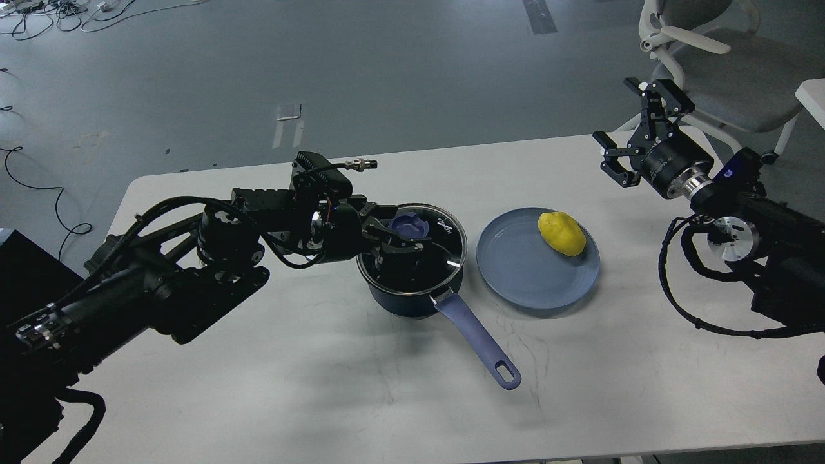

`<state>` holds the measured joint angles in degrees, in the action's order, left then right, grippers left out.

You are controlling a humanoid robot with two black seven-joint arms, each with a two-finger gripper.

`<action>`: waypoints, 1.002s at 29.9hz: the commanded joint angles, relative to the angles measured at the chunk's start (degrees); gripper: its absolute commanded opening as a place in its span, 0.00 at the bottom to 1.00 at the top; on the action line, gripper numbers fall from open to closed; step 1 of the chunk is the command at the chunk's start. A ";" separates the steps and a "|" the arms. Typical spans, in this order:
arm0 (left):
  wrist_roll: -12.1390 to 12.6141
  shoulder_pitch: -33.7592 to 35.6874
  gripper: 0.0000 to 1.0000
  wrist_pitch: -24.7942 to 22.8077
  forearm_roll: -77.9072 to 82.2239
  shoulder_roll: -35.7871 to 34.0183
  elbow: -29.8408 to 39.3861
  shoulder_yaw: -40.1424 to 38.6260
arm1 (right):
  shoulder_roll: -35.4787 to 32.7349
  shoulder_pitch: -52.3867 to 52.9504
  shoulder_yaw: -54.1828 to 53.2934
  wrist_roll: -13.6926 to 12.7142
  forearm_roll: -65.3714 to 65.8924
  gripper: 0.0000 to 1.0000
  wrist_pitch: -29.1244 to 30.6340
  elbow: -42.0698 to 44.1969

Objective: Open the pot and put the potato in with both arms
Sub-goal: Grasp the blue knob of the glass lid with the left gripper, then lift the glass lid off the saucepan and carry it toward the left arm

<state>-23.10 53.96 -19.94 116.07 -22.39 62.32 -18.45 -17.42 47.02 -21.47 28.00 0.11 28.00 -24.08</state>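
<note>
Two black robot arms work over a white bench [322, 386]. Left hand [403, 243] sits on the glass lid [445, 240] of the small dark navy saucepan [412, 299], fingers at the lavender knob [410, 227]; looks closed on the knob, likely so the lid can lift straight off. Lid still covers the pot, so opening not done. Long lavender handle [478, 341] points toward the near bench edge, clear of both arms. Small bright-yellow oval potato [561, 233] rests on the flat blue plate [515, 283], just right of the pot, within the right arm's side. Right hand [628, 132] hovers open, raised near the far right bench edge, well apart from the potato, probably waiting for the lid to clear.
</note>
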 commanded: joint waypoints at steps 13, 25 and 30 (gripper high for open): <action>0.07 0.71 0.00 0.07 -0.15 -2.12 2.09 -0.79 | 0.01 -0.09 0.03 0.00 0.15 1.00 0.00 0.00; -4.90 2.92 0.00 7.44 -5.42 -23.64 7.73 0.17 | 0.10 -0.09 0.03 0.00 0.24 1.00 0.00 0.35; -4.90 -3.50 0.00 13.25 -5.51 -30.25 7.64 1.93 | 0.19 -0.35 0.11 0.00 0.33 1.00 0.00 0.35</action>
<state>-28.01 53.54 -9.62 110.64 -49.96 70.08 -17.06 -17.24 46.80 -21.42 28.00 0.42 28.00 -23.71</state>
